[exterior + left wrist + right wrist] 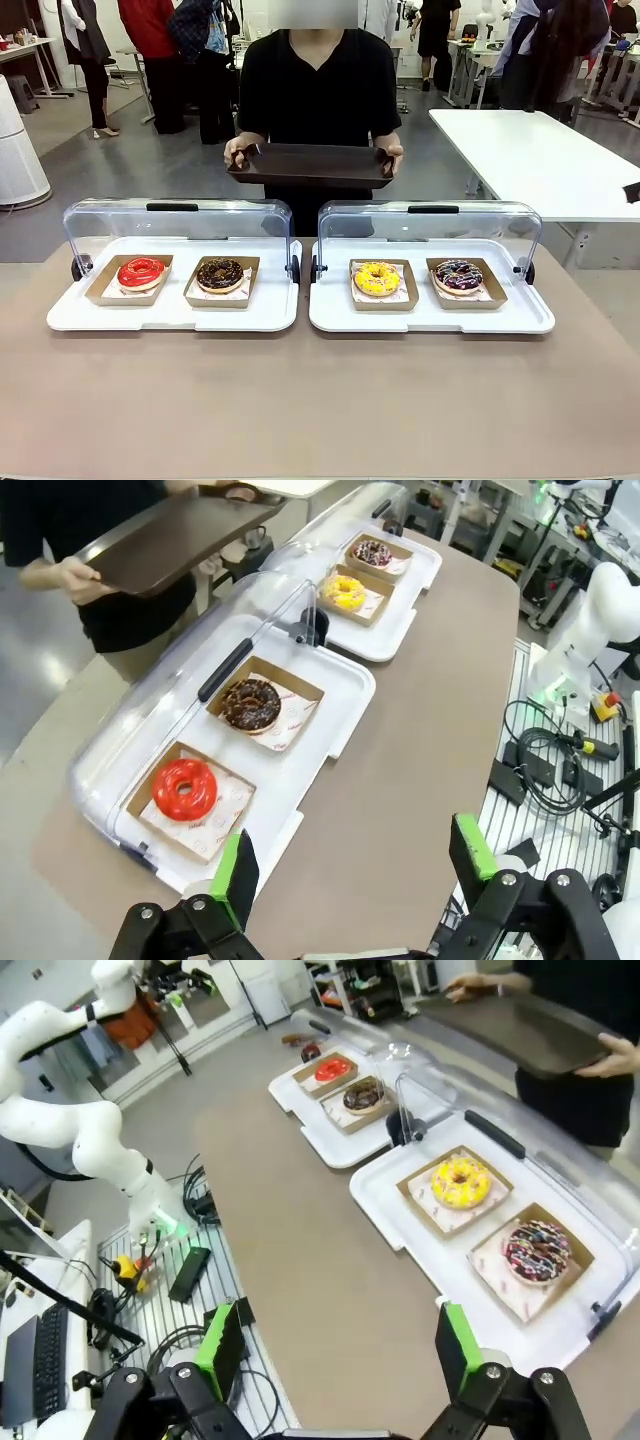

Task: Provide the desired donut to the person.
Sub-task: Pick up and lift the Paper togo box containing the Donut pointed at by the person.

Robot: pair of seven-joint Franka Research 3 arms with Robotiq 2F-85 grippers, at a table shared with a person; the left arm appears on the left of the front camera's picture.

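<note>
1. We're looking across the table (320, 400) at the person (318, 85), who stands just beyond its far edge, at the middle, in a black T-shirt.
2. Both of the person's hands grip a dark tray (310, 165) by its ends. It is held level at waist height, off the table, and nothing lies on it.
3. Along the far edge sit two white trays side by side, almost touching at the middle. The left tray (170, 312) is toward the far left corner and the right tray (430, 318) toward the far right corner.
4. Each has its clear lid tipped up and back: the left lid (175, 225) and the right lid (430, 225).
5. We count four donuts, each in its own brown paper box, two to a tray.
6. On the left tray, the red donut (141, 272) is at the outer end and the chocolate donut (220, 274) at the inner end.
7. On the right tray, the yellow donut (377, 278) is at the inner end and the dark sprinkled donut (458, 276) at the outer end.
8. We cannot tell which one the person wants.
9. In its wrist view, the left gripper (352, 858) has its fingers spread wide with nothing between them, and it hangs above the table's left end.
10. The right gripper (338, 1332) is spread just as wide and empty, above the table's right end.
</note>
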